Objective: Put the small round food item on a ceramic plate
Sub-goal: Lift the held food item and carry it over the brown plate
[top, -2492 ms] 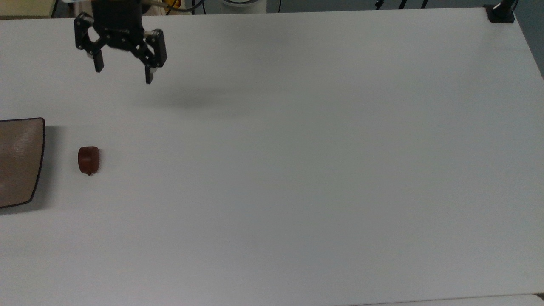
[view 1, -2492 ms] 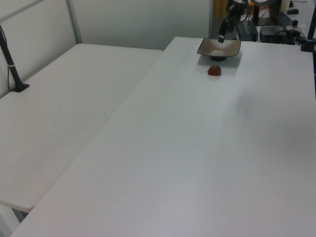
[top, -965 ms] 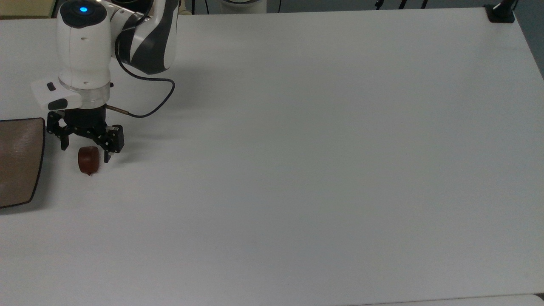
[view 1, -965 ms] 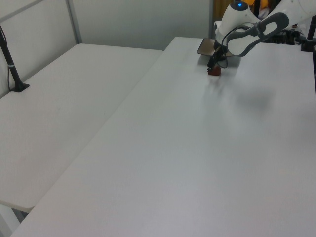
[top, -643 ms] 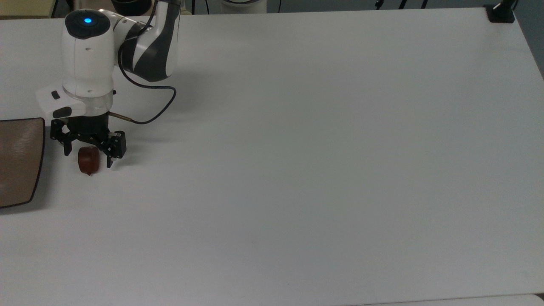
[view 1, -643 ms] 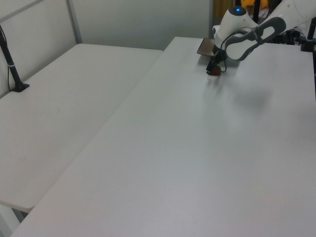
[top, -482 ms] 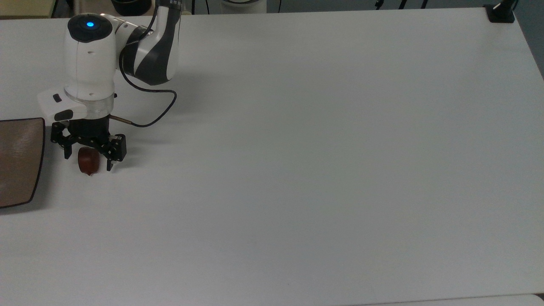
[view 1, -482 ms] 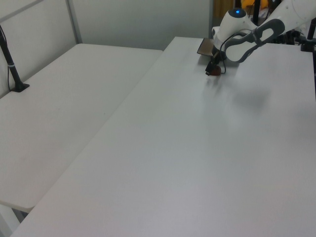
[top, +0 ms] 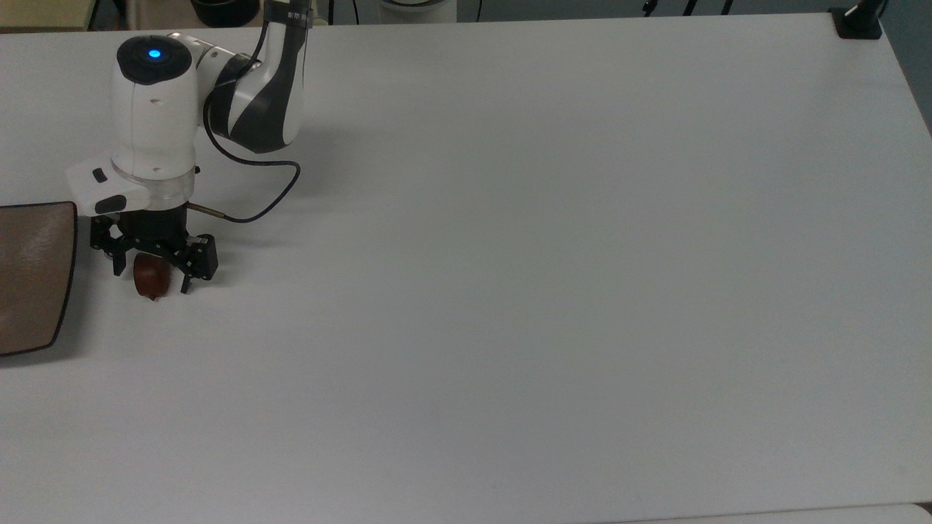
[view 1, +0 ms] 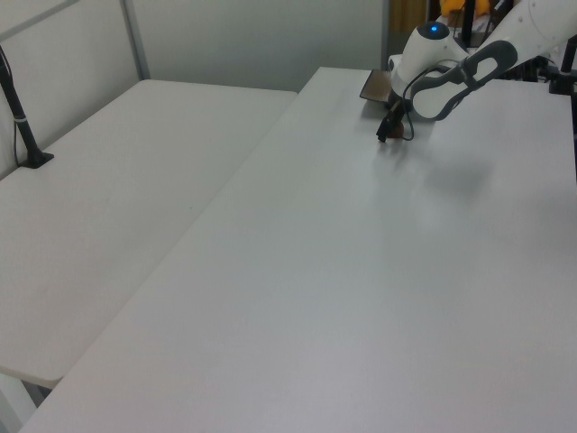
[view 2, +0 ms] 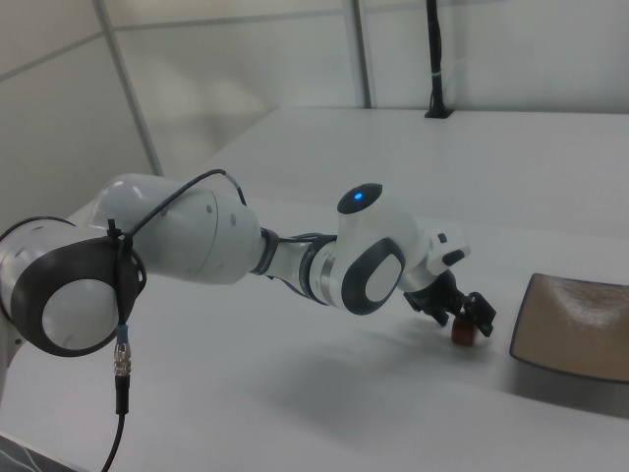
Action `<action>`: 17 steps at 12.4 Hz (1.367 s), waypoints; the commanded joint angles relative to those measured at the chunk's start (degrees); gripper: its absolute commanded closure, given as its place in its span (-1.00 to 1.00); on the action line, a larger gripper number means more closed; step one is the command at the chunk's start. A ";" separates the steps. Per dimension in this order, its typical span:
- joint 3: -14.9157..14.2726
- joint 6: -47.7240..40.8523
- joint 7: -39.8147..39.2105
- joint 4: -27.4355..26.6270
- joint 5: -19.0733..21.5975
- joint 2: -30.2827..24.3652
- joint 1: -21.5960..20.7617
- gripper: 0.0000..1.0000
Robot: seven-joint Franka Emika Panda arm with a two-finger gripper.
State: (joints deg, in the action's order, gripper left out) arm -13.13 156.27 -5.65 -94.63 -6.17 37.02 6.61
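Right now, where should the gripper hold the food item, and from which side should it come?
Grip the food item across its rounded middle, coming from above at a slant. It lies low on the table, so its sides are free. The gripper is open with a finger on either side; closing there looks right.

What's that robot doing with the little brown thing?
The robot arm has lowered its tool over the small round food item, which sits on the white table. The tool is open, with one finger on each side of the food, so nothing is picked up yet. The brown ceramic plate waits just beside it, at the top view's left edge, with nothing on the part that shows.
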 commanded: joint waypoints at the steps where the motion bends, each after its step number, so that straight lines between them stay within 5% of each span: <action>1: 0.21 0.79 -1.98 0.67 -0.95 0.86 0.34 0.35; 2: 0.21 0.70 -3.56 0.85 -0.68 0.86 0.34 0.84; 3: 0.13 0.70 -3.93 0.85 -0.68 0.78 0.34 0.99; 9: 0.30 0.35 -1.92 1.29 1.33 -1.95 0.25 1.00; 17: 0.04 0.79 -1.03 8.32 12.23 -1.95 2.44 1.00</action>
State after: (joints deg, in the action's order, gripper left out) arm -13.15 156.28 -7.32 -87.33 4.32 35.52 7.83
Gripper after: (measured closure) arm 0.859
